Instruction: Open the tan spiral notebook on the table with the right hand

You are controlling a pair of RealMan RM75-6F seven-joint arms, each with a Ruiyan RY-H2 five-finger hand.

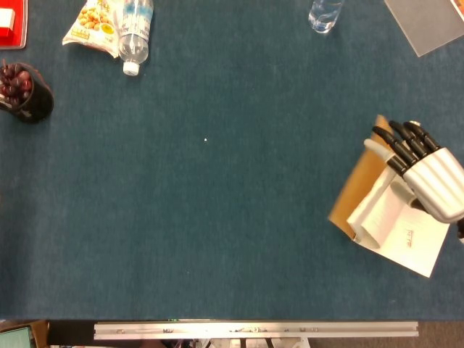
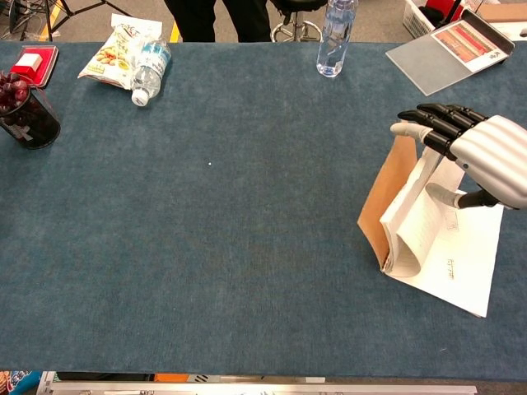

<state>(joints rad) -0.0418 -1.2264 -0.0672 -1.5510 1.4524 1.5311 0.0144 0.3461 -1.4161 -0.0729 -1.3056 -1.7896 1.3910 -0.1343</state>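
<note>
Notebook [image 2: 428,239] first, nearest me at the right side of the blue worktop [image 2: 230,239]: the tan spiral notebook lies partly opened, its white written pages flat on the cloth and its tan cover [image 2: 387,197] raised steeply on the left, with a sheaf of pages lifted beside it. My right hand [image 2: 478,156] is over its upper part, and my fingers [image 2: 428,119] reach across the top edge of the raised cover (from above they sit right at the cover's upper corner [image 1: 382,123]). Whether they clamp the cover and lifted pages, and how firmly, I cannot tell. My left hand shows in neither view.

Farther out, at the far left edge, stands a dark cup of red grapes [image 2: 25,111]. Beyond it are a red box [image 2: 31,64], a snack bag [image 2: 115,49] with a water bottle [image 2: 148,70] lying against it, an upright clear bottle [image 2: 336,37] at the far middle, and a grey folder [image 2: 449,51] at the far right corner.
</note>
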